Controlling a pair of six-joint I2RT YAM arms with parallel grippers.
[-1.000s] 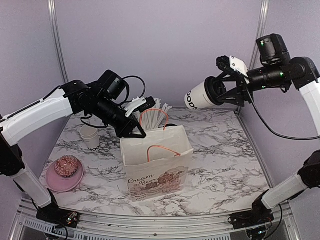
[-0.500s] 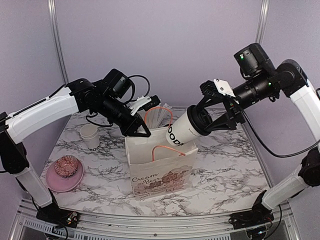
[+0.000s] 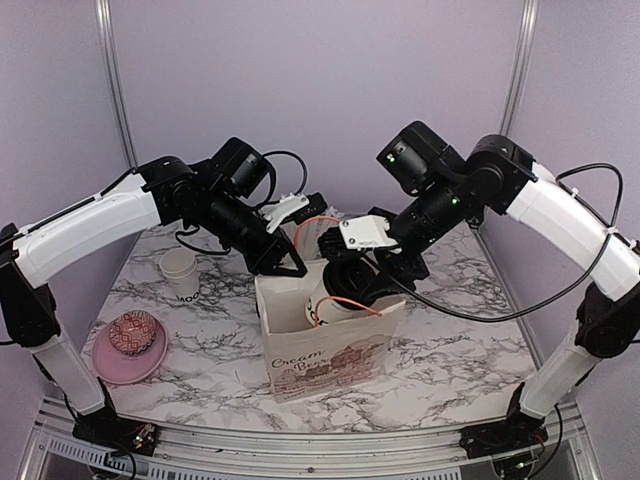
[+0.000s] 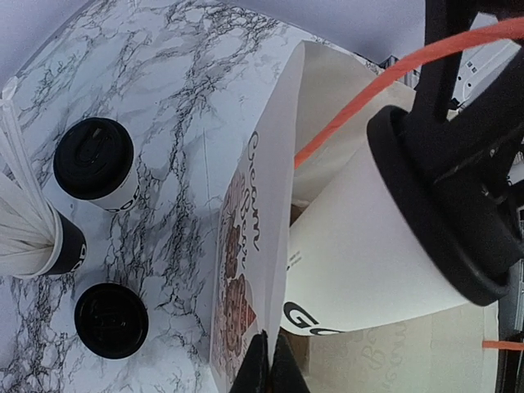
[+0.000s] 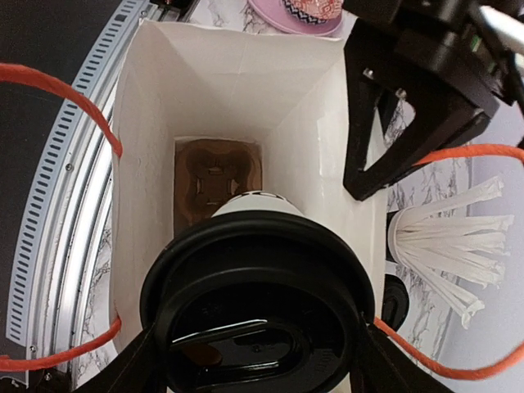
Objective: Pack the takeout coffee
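Note:
A white takeout coffee cup [image 3: 333,303] with a black lid [image 5: 258,303] hangs tilted in the mouth of the white paper bag [image 3: 325,355]. Its base dips inside the bag. My right gripper [image 3: 357,272] is shut on its lid, a finger on each side. My left gripper [image 4: 268,364] is shut on the bag's rear rim [image 4: 282,246], pinching the paper wall. A brown cup carrier [image 5: 217,173] lies at the bag's bottom. One more lidded cup and a loose black lid sit on the marble behind the bag.
A black cup of white straws [image 4: 37,233] stands beside the lidded cup. A lidless white cup [image 3: 181,272] is at the left. A pink plate [image 3: 115,368] with a patterned bowl sits front left. Orange bag handles [image 3: 345,300] arch beside the held cup.
My right arm has swung left and down, carrying the cup from high on the right into the bag's mouth. The left gripper has kept its pinch on the rim.

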